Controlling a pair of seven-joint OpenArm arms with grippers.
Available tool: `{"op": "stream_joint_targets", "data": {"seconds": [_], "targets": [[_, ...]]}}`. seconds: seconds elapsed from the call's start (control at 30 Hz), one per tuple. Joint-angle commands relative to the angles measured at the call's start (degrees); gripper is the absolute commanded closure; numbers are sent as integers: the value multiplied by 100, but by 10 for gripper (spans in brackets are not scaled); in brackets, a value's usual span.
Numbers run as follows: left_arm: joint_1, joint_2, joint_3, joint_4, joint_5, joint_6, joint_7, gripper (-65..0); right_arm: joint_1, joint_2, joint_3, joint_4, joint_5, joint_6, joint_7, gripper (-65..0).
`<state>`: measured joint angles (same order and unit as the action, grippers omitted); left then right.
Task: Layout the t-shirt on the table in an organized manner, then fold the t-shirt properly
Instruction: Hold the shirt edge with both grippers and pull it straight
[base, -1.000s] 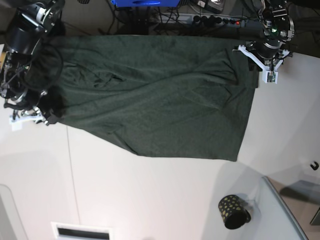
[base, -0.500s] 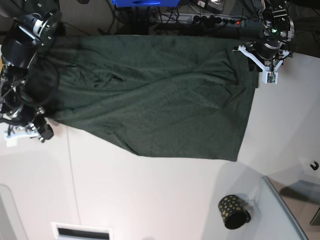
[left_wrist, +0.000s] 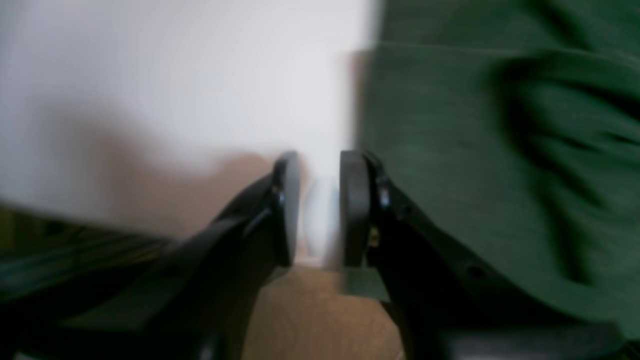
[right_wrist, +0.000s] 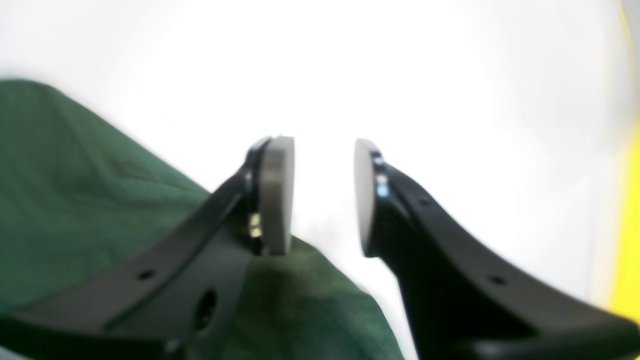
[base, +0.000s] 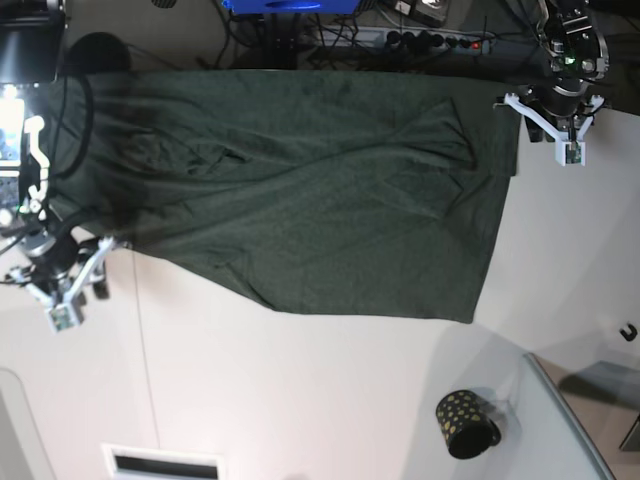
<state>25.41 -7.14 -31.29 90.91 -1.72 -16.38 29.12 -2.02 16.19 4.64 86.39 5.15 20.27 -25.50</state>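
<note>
While the creased t-shirt (base: 300, 190) (soft knit) lies flat, both grippers gape empty.

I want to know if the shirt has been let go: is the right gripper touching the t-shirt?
Apart. In the right wrist view the right gripper stands open with only white table between its pads; the t-shirt lies beneath one finger, ungripped.

Blurred wrist views, overexposed white glare

T-shirt (base: 300, 190): soft matt dark-green cloth, fine knit, creased. Tabletop (base: 300, 390): smooth white, slight sheen. Cup (base: 466, 423): black w/ gold dots, glossy. Right tool (right_wrist: 324, 195): black plastic arms, matt grey pads (right_wrist: 276, 195).
</note>
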Motion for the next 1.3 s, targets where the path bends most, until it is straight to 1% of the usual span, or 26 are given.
{"op": "stream_joint_targets", "data": {"seconds": [0.0, 0.07, 0.13, 0.17, 0.2, 0.27, 0.37, 0.5, 0.57, 0.6, 0.63, 0.67, 0.7, 0.73, 0.77, 0.83, 0.97, 1.27], "targets": [[-13, -38, -40, 109, -44, -37, -95, -143, -180, 127, -152, 42, -449, -36, 49, -224], [-13, -47, -84, 109, -26, -37, -95, -143, -374, 162, -557, 16, -1249, -36, 66, -236], [-13, -144, -58, 109, -61, -37, -95, -143, -541, 135, -935, -133, -2058, -80, 154, -234], [-13, -161, -49, 109, -70, -37, -95, -143, -593, 127, -1049, -213, -2348, -98, 277, -234], [-13, -152, -58, 109, -70, -37, -95, -143, -646, 74, -1067, -300, -2480, -106, 418, -234], [-13, -152, -58, 109, -70, -37, -95, -143, -690, -102, -838, -424, -2550, -221, 681, -236], [-13, -152, -76, 109, -70, -37, -95, -143, -690, -251, -680, -547, -2717, -273, 761, -236], [-13, -152, -76, 109, -70, -37, -95, -143, -664, -269, -680, -793, -2981, -291, 796, -236], [-13, -152, -76, 109, -70, -37, -95, -143, -655, -269, -680, -837, -3244, -309, 1016, -237], [-13, -152, -76, 109, -70, -37, -95, -143, -690, -269, -680, -837, -3385, -370, 1121, -246], [-13, -152, -76, 109, -70, -37, -95, -143, -734, -269, -680, -837, -3535, -520, 1209, -276], [-13, -152, -76, 109, -70, -37, -95, -143, -769, -269, -680, -837, -3666, -739, 1297, -321], [-13, -152, -76, 109, -70, -37, -95, -143, -804, -269, -680, -837, -3763, -880, 1358, -357], [-13, -152, -76, 109, -70, -37, -95, -143, -822, -269, -680, -837, -3842, -985, 1438, -389], [-13, -152, -76, 109, -70, -37, -95, -143, -848, -269, -680, -837, -3895, -1029, 1508, -402], [-13, -152, -76, 109, -70, -37, -95, -143, -848, -278, -680, -846, -3913, -1021, 1543, -396], [-5, -152, -76, 109, -70, -37, -95, -143, -796, -375, -689, -1083, -3956, -1021, 1552, -345], [31, -152, -76, 109, -70, -37, -95, -143, -523, -392, -689, -1470, -3956, -1065, 1569, -335]]}}
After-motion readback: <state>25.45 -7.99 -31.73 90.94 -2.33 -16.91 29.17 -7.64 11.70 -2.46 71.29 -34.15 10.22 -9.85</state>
